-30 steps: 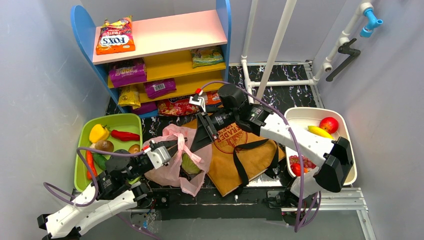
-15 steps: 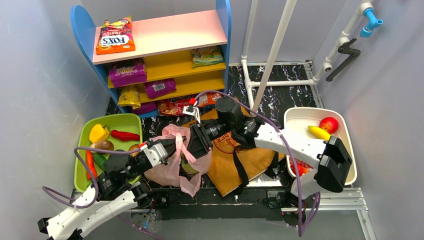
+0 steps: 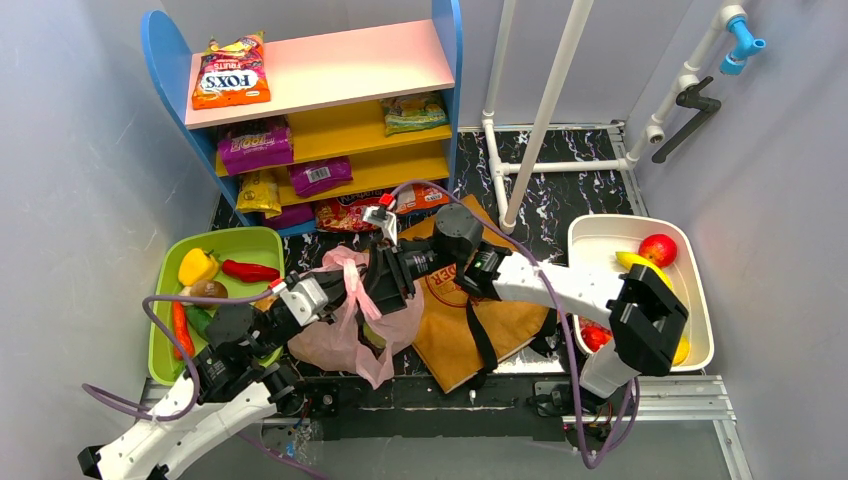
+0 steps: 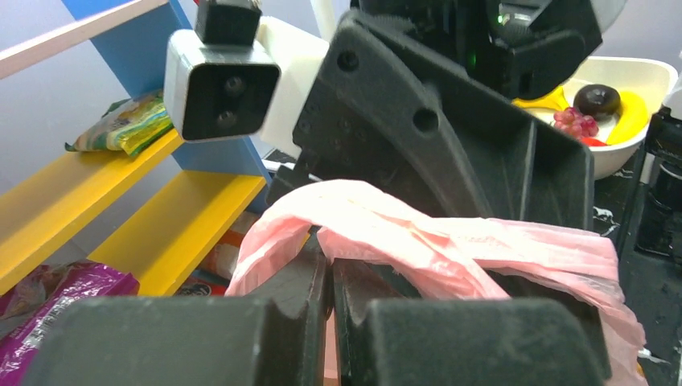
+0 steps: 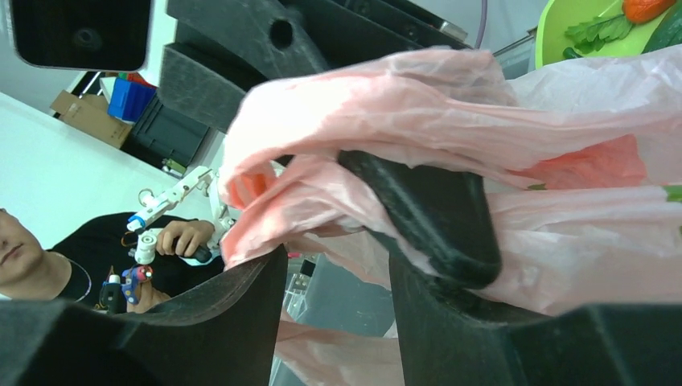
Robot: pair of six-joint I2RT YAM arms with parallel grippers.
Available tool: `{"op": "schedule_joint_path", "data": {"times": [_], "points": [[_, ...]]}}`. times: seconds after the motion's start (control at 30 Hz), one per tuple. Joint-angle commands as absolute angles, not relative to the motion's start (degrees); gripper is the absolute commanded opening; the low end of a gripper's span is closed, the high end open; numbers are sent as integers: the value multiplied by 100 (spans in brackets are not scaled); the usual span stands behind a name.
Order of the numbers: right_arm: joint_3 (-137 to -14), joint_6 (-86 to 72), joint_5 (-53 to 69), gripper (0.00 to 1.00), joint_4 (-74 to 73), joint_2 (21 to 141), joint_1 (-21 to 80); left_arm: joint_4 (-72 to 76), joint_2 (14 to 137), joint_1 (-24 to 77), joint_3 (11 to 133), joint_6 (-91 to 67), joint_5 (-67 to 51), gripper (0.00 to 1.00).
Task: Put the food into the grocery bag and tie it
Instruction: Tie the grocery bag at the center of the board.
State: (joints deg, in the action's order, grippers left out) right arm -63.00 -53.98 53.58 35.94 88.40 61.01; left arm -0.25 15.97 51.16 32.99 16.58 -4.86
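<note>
Right hand (image 3: 372,290) shifted left, half open, grocery bag (image 3: 330,345) handle looped around left fingers, left hand (image 3: 332,297) clamped on it.

Grocery bag (image 3: 322,346) contents mostly hidden by plastic, all 3 cams.

A pink grocery bag (image 3: 330,345) lies crumpled on the tabletop (image 3: 585,190) between a green tray (image 3: 240,240) of vegetables and a brown paper bag (image 3: 500,320). The left jaws and right jaws meet close together at its raised handles (image 3: 348,265).
</note>
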Motion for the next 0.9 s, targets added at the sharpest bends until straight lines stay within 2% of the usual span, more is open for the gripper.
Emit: {"op": "schedule_joint_path", "data": {"times": [0.0, 0.43, 0.87], "points": [[-6346, -5632, 5166, 58, 4933, 9083, 6232, 200, 1590, 5066, 3234, 1499, -665, 0], [-6442, -6712, 5326, 63, 7145, 9781, 6399, 199, 1675, 4918, 3175, 1496, -409, 0], [-6314, -6656, 4480, 67, 7569, 9792, 6546, 203, 1801, 4784, 3199, 1526, -85, 0]]}}
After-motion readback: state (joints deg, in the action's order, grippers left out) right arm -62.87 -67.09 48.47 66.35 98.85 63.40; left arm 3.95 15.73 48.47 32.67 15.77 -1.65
